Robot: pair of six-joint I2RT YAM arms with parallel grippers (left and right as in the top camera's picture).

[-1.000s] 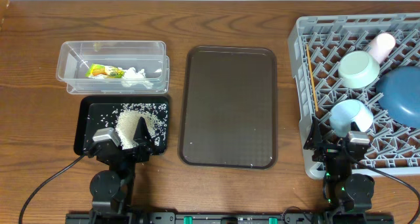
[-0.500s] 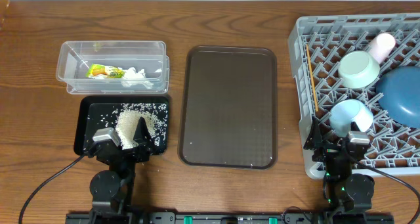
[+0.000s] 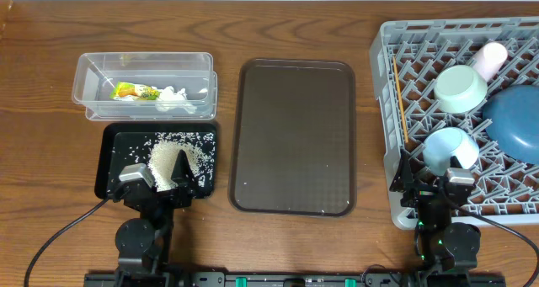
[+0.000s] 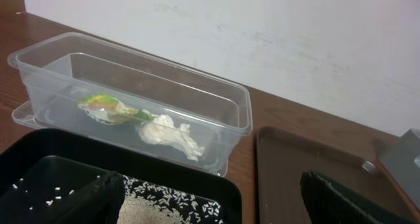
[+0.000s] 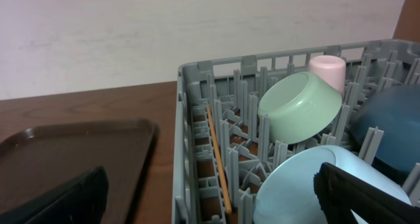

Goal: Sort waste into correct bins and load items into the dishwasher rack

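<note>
Grey rack [image 3: 421, 43], one mint bowl, one light-blue bowl, one cup [image 3: 491, 56], one dish [image 3: 515, 123], one stick [image 3: 399, 98], left tool [image 3: 160, 176] apart, right tool [image 3: 431, 180] apart

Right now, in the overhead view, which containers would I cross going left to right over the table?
clear plastic tub → dark brown serving tray → grey dishwasher rack. The black tray shares the tub's span, so it is left out.

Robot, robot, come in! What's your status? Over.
Left gripper and right gripper open, empty. Rice in black tray; wrapper, tissue in clear tub. Bowls, cup, dish, stick in rack. Nothing in the way.
</note>
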